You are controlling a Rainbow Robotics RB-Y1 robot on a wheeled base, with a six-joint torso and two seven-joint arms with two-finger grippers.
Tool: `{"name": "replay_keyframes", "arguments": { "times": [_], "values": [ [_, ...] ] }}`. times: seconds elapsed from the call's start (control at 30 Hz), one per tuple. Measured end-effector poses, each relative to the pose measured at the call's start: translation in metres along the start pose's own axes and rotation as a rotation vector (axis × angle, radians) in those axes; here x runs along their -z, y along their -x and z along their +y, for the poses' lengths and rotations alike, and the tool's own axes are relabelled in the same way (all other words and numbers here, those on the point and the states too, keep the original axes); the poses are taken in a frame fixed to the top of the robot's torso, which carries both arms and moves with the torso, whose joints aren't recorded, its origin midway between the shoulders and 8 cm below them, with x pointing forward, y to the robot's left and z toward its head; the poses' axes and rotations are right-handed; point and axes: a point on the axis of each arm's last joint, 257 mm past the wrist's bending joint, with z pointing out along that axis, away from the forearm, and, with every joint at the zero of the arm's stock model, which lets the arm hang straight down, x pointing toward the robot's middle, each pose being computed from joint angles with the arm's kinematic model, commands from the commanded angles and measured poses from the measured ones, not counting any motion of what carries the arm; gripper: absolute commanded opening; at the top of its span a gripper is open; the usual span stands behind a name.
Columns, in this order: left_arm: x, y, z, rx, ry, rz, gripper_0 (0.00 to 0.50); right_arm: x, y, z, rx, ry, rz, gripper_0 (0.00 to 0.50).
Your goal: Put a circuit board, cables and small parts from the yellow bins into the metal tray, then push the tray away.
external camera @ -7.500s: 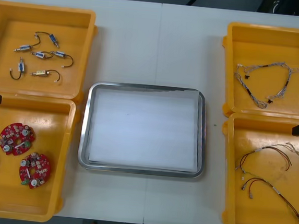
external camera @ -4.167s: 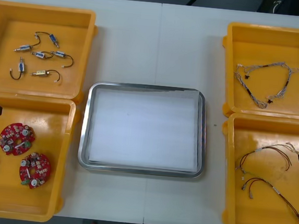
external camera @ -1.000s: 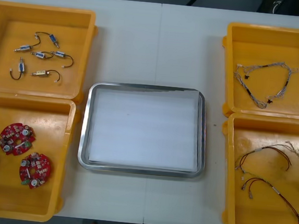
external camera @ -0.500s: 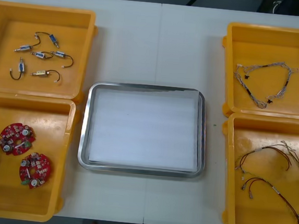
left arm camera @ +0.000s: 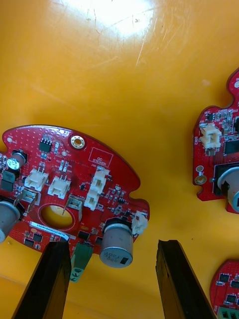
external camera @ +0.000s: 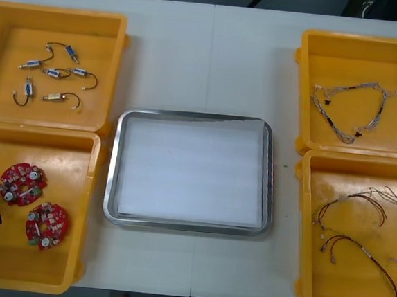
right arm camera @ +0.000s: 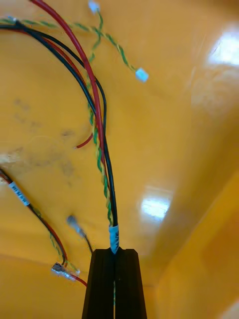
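**Both arms at work in the near bins**

Since a second ago the left jaws have sunk over the leftmost circuit board (left arm camera: 69,199) in the near left yellow bin (external camera: 35,270); they stand released, astride its edge. The right jaws are clenched on the red and black cable (right arm camera: 106,169).

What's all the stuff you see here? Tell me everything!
table: one, light, under everything.
yellow bins: four, yellow, two at each side.
metal tray: one, shiny, white inside, between the bins.
small metal parts: about six, silvery, far left bin.
circuit boards: three, red, near left bin.
blue and white cable: one, twisted, far right bin.
red and black cables: several, near right bin.
left pincer: one, black, open above a circuit board.
right pincer: one, black, shut on the red and black cables.
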Motion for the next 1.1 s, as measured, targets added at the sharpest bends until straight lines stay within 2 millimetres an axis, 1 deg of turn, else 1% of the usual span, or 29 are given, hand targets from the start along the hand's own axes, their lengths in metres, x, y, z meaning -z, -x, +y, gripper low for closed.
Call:
{"name": "replay_keyframes", "arguments": {
  "times": [0.17,0.3,0.4,0.57,0.73,0.87,0.97,1.1],
  "values": [
    [0.000,0.002,0.001,-0.003,0.002,-0.006,0.500,0.021,0.005,0.006,0.037,-0.008,-0.005,0.000],
    [-0.001,0.004,0.001,0.001,-0.005,-0.015,0.500,0.033,0.008,0.012,0.067,-0.006,0.007,0.000],
    [-0.002,0.005,0.003,0.004,-0.006,-0.022,0.500,0.042,0.013,0.019,0.088,0.010,0.010,0.000],
    [-0.004,0.006,0.007,0.010,-0.002,-0.025,0.500,0.058,0.026,0.033,0.126,0.060,0.012,0.000],
    [-0.004,0.006,0.008,0.011,-0.001,-0.025,0.500,0.076,0.036,0.041,0.165,0.080,0.020,0.000],
    [-0.005,0.006,0.008,0.012,0.000,-0.025,0.500,0.090,0.055,0.043,0.186,0.064,-0.025,0.000],
    [-0.005,0.006,0.008,0.014,-0.001,-0.024,0.451,0.100,0.070,0.046,0.204,0.057,-0.063,0.000],
    [-0.005,0.006,0.008,0.014,-0.001,-0.024,0.268,0.110,0.082,0.053,0.228,0.071,-0.097,0.000]
  ]
}}
